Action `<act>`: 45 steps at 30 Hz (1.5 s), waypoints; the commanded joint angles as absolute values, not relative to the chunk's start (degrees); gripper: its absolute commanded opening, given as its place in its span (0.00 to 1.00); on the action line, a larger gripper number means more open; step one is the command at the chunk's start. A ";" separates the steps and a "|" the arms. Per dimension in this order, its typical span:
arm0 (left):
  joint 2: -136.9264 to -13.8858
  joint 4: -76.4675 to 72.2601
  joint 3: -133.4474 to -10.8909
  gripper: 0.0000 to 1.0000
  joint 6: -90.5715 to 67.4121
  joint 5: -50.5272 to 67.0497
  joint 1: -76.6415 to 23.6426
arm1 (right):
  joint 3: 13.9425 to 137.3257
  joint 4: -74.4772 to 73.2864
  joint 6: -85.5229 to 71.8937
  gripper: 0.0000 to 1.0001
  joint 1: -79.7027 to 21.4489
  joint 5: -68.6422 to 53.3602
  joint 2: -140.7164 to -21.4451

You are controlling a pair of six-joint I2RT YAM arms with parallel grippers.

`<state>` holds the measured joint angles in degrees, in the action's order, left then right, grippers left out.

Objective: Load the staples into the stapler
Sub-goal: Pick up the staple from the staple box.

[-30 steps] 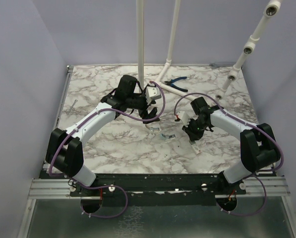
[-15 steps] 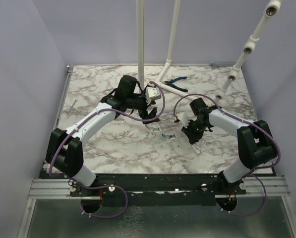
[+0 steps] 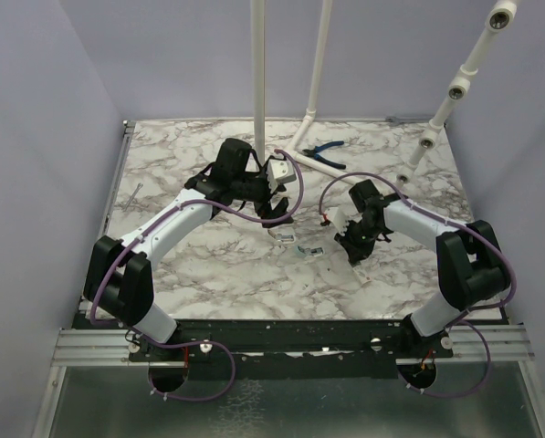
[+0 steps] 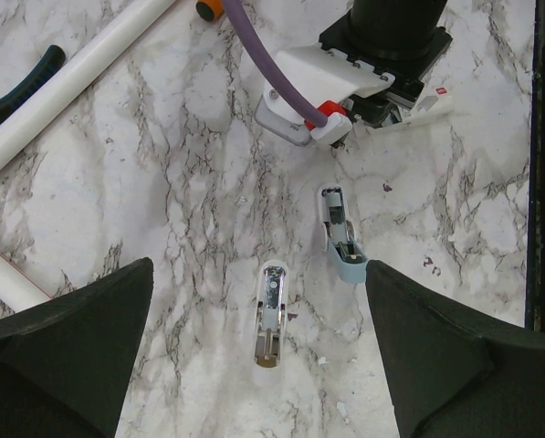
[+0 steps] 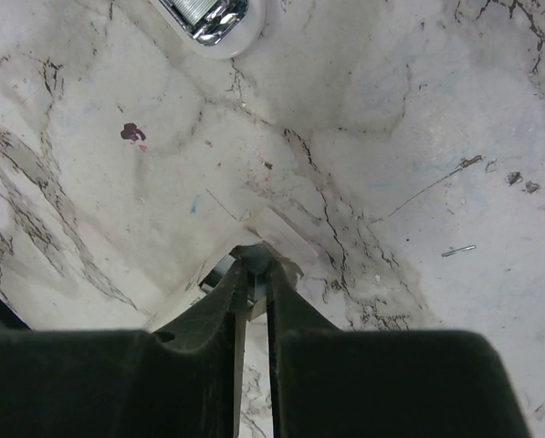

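Observation:
Two small staplers lie on the marble table: one with a pale blue end [image 4: 341,239] [image 3: 307,250] and a white, silvery one [image 4: 270,314] [image 3: 281,234]. My left gripper [image 4: 258,274] [image 3: 270,204] hovers over them, open and holding nothing. The right gripper [image 5: 254,265] [image 3: 352,245] is down on the table to the right of the staplers. Its jaws are pinched together at the open end of a small white staple box [image 5: 286,235] [image 4: 427,99], on a grey strip of staples [image 5: 219,271]. The pale blue stapler's rounded end [image 5: 213,20] shows beyond it.
Blue-handled pliers [image 3: 323,153] and white plastic pipes [image 3: 310,117] [image 4: 67,80] lie at the back of the table. An orange tool handle [image 4: 208,7] pokes in at the top of the left wrist view. Loose staples [image 5: 458,250] lie to the right of the box.
The white box that showed just below the right gripper still shows there. That gripper has hardly moved. The left arm has not moved.

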<state>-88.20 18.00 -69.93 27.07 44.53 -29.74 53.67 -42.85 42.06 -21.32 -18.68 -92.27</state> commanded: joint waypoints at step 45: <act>-86.32 16.28 -68.58 0.99 27.23 45.07 -29.17 | 64.12 -49.33 38.45 0.08 -21.62 -27.69 -90.83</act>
